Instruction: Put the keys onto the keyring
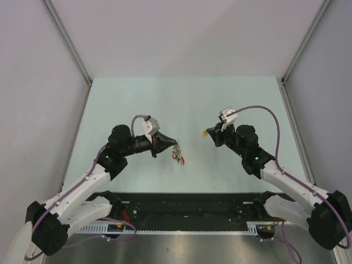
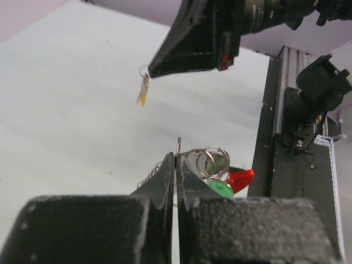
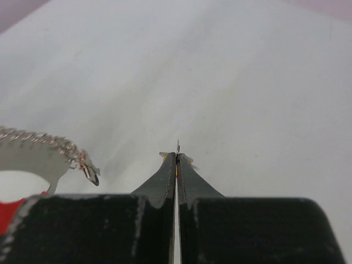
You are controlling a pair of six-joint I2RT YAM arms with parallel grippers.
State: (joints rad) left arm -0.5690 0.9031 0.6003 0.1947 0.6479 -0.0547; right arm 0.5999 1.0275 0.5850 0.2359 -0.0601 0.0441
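Overhead, two robot arms face each other across a pale green table [image 1: 181,99]. The left gripper [image 1: 166,144] is clamped shut on the keyring [image 1: 176,149] near the middle of the table. Its wrist camera shows the fingers pressed together on a thin metal edge, with silver wire loops of the keyring [image 2: 212,159] just to one side.

There are at least four keys. At least three hang at those loops, a green key [image 2: 220,188] and two red ones [image 2: 240,179], touching each other. Another, the yellow-orange key [image 2: 143,92], dangles from the tip of the right gripper [image 2: 149,71], which is pinched closed on it. That key is apart from the keyring, on the opposite side.
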